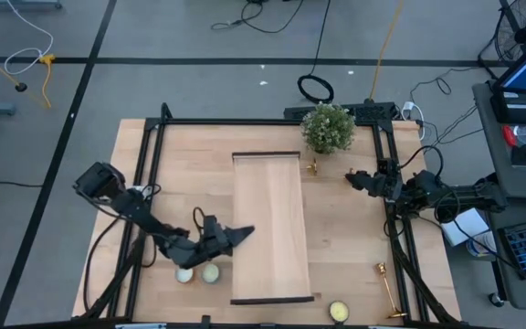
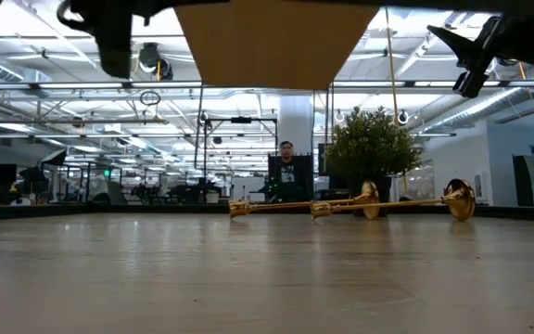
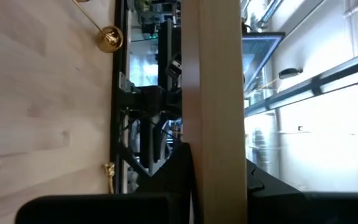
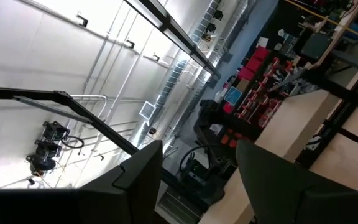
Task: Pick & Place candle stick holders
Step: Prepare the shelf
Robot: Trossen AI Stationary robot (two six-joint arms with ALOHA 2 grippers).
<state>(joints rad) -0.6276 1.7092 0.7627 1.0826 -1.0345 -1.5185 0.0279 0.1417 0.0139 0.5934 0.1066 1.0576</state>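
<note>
A long pale wooden tray (image 1: 272,224) hangs over the table's middle; the low view shows its underside (image 2: 276,42) high above the tabletop. My left gripper (image 1: 243,235) is shut on the tray's left long side. One gold candle stick holder (image 1: 389,291) lies on its side near the table's right front corner. Two more lie by the plant. In the low view, two holders (image 2: 295,206) (image 2: 406,200) lie on their sides on the table. My right gripper (image 1: 350,178) waits open at the table's right side, above the surface, with nothing between its fingers. My left gripper pinches the tray's left long edge (image 3: 213,124) between its two fingers (image 3: 176,180), about halfway toward the near end. The fingers come level from the table's left. The tray is lifted clear of the table and lies roughly level.
Two round pale candles (image 1: 184,274) (image 1: 210,272) sit below my left arm, and a third (image 1: 339,311) sits near the front edge. A potted plant (image 1: 327,128) stands at the far middle. A black frame (image 1: 153,164) runs along the table's sides.
</note>
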